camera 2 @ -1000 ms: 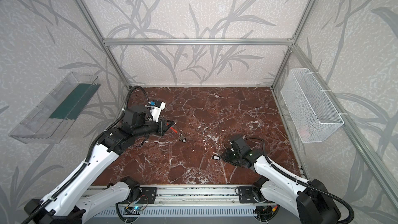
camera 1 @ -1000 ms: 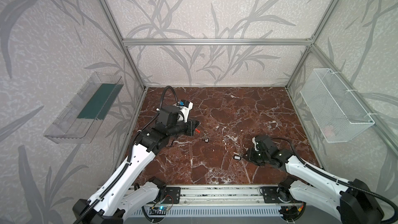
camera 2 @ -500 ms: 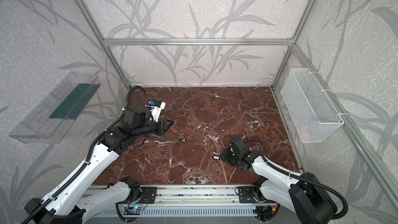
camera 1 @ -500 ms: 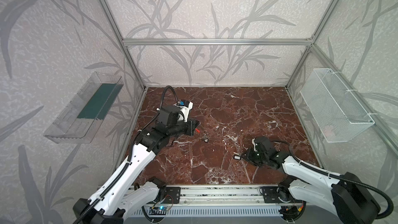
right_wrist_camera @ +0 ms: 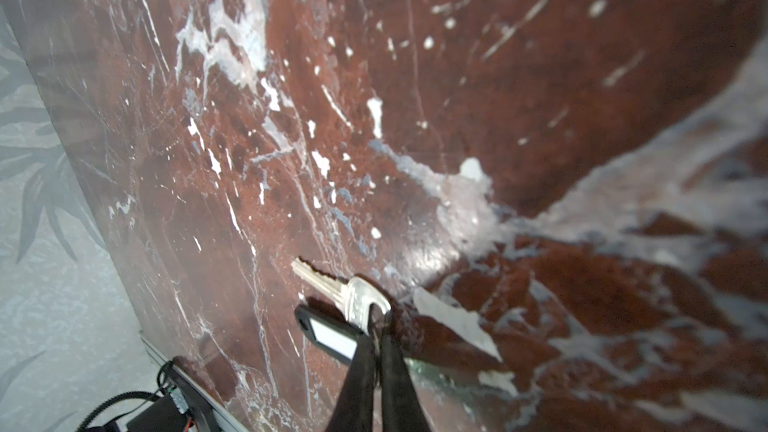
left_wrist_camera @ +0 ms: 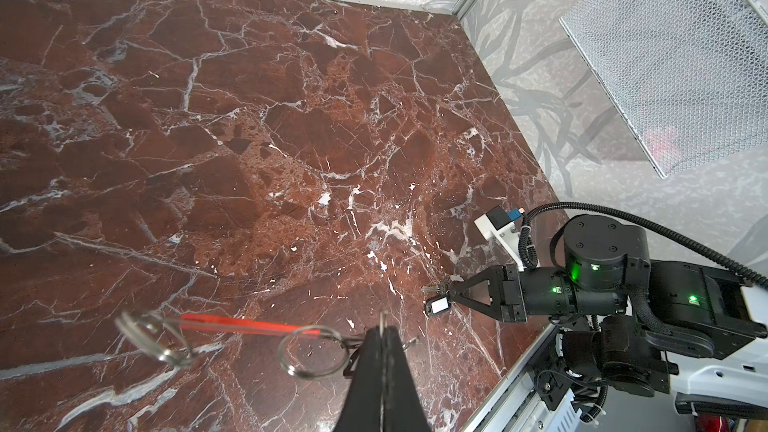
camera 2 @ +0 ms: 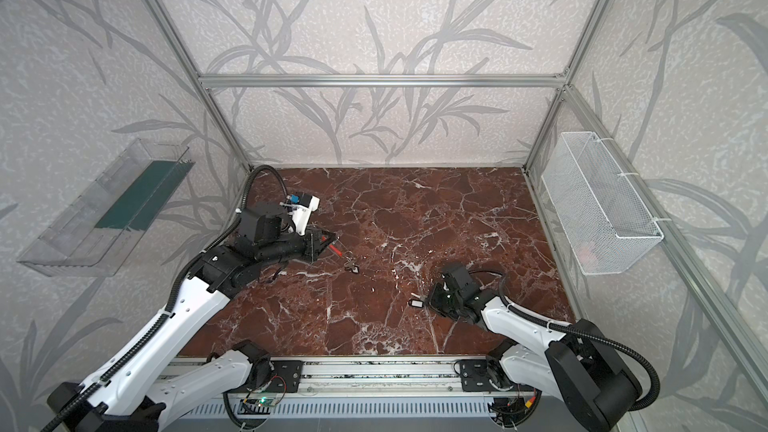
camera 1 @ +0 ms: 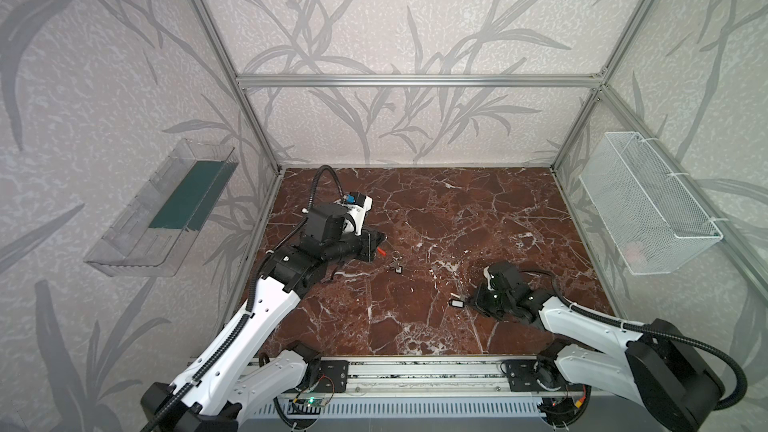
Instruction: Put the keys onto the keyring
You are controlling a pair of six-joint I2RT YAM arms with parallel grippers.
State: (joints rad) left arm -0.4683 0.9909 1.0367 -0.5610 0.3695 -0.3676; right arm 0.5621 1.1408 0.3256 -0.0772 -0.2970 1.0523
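- Compared with a second earlier, the right gripper [right_wrist_camera: 376, 338] had drawn its fingers together. They were pinched on the head end of a key [right_wrist_camera: 351, 290], low against the table [camera 1: 436, 209].
- The key and its black tag [right_wrist_camera: 332, 336] lay at the same spot as before, in the right front part of the table.
- The left gripper [left_wrist_camera: 384, 336] had not shifted. Its fingers were pressed together and clamped on the keyring [left_wrist_camera: 249, 323], held over the left side of the table with the red segment pointing toward the middle.
- A second key [camera 1: 397, 264] sat at the keyring's far end. Whether it was threaded on could not be told.
- A broad stretch of marble lay between the two grippers.
- The right gripper stood well apart from the table's right edge and from the front rail [camera 1: 415, 376].
- The left arm ran near the left edge.
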